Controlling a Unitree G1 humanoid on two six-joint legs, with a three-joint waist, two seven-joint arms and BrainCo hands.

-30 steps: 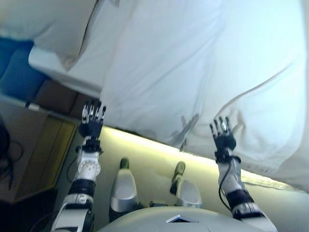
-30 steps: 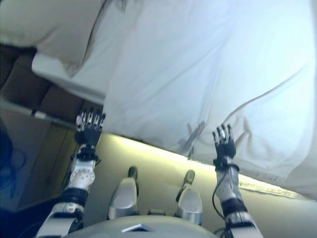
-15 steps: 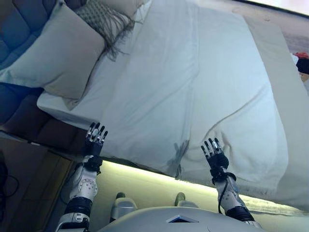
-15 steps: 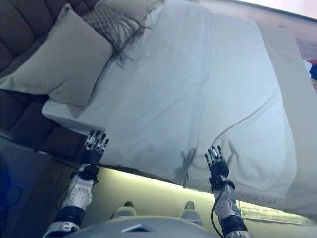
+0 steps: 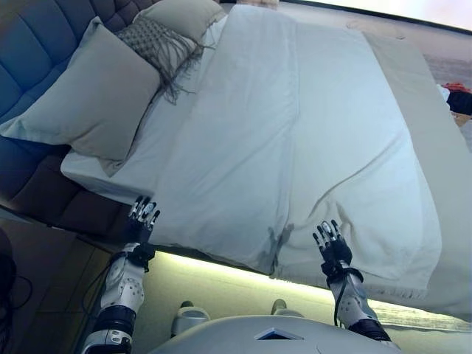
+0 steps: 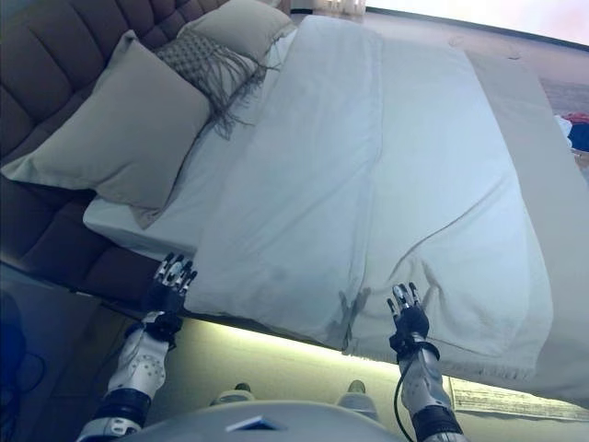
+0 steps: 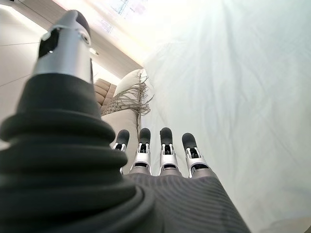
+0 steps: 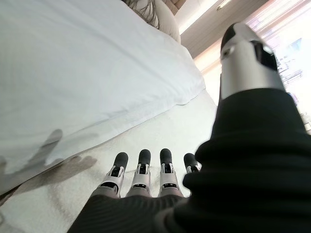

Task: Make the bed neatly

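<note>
From where I stood, both hands were raised at the near side of the bed (image 5: 442, 221), fingers straight and spread, holding nothing. The left hand (image 5: 141, 220) hung by the duvet's (image 5: 295, 147) near corner toward the headboard (image 5: 29, 66); the right hand (image 5: 333, 247) sat just off the near edge, over the paler blanket (image 5: 361, 243) that showed from under the duvet.

The worry, as I judged it, was the next grab. The blanket was wrinkled by the right hand, raised in a long diagonal, with a hand's dark shadow at the near edge between the two hands. Had the hands closed on duvet and blanket together, or pulled unevenly, the wrinkle might only have shifted rather than flattened. A tug from the left hand could also have dragged the sheet (image 5: 96, 166) beneath the large pillow (image 5: 85, 96) and tipped it; it leaned against the headboard.

The bed itself looked mostly laid: a white duvet with one lengthwise crease, a fringed grey cushion (image 5: 158, 44) and a second pillow (image 5: 184, 15) further along the dark tufted headboard. A strip of light (image 5: 221, 269) glowed under the bed's near edge. Something red and dark (image 5: 459, 96) lay on the floor beyond the foot of the bed, too small to make out.
</note>
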